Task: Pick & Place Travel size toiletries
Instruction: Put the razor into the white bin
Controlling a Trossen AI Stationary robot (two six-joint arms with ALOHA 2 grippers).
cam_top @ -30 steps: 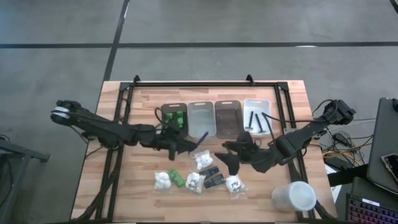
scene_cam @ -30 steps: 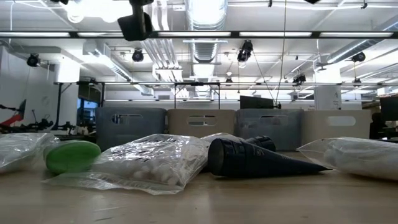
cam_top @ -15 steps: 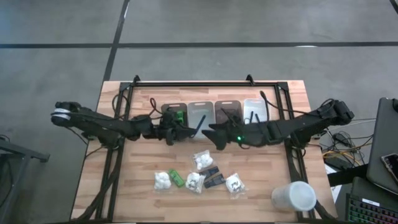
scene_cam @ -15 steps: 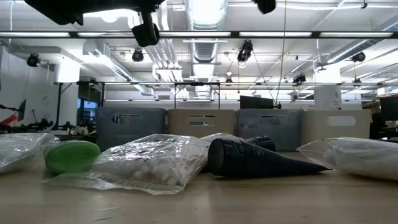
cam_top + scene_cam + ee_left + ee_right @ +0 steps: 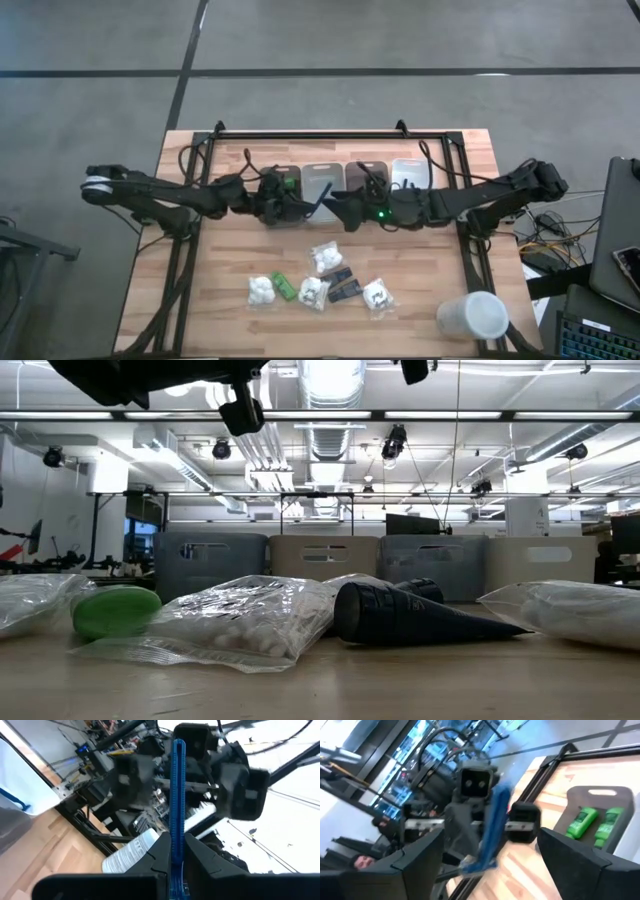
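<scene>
We see both arms crossing mid-frame above the bins [image 5: 322,184], packets [image 5: 325,258] cluttering centre-bottom, bare table [image 5: 200,290] at lower left

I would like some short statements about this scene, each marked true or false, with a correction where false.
1. The left gripper holds a blue stick. True.
2. The right gripper is shut on the stick. False: its fingers stand wide apart, facing the stick without touching it.
3. Two green bottles lie in the dark bin. True.
4. The white cup stands inside a bin. False: it stands on the table, near the front right corner.
5. One green bottle lies among the packets on the table. True.
</scene>
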